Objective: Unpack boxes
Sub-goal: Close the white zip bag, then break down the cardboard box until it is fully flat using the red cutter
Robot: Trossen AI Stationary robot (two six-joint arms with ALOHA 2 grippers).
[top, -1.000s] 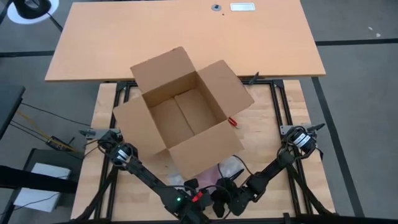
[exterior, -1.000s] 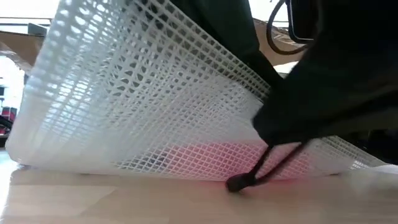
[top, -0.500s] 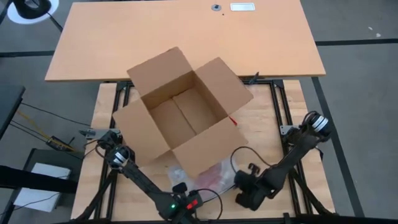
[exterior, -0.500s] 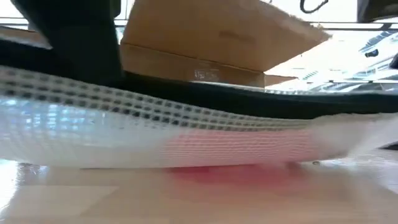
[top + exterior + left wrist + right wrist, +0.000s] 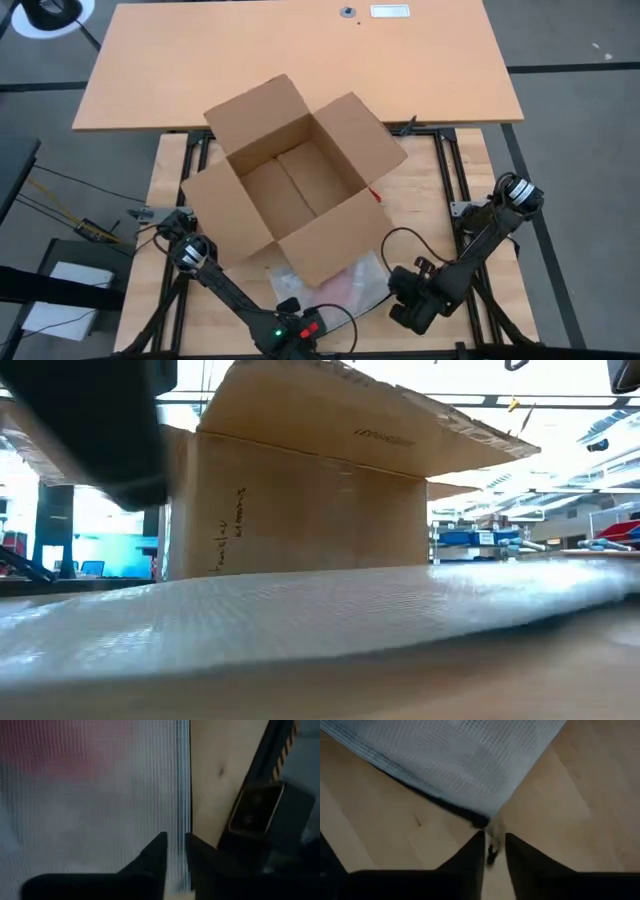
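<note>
Since the carton [image 5: 295, 190] sits opened and emptied mid-table with the zip bag [image 5: 335, 285] laid flat just in front of it, the bag could easily get dragged along if its corner gets snagged between the slightly parted fingers of the left gripper [image 5: 175, 847] or right gripper [image 5: 494, 847].

Overhead looks straight down; the table-level camera faces the same carton [image 5: 295, 195] closely; wrist cameras hug the bag [image 5: 470, 760].

I see the brown cardboard box [image 5: 290, 185] standing open on the pale wooden desk [image 5: 420, 215], its 4 flaps spread. A clear plastic bag with red contents [image 5: 335, 283] lies just in front, between my 2 arms' ends.
</note>
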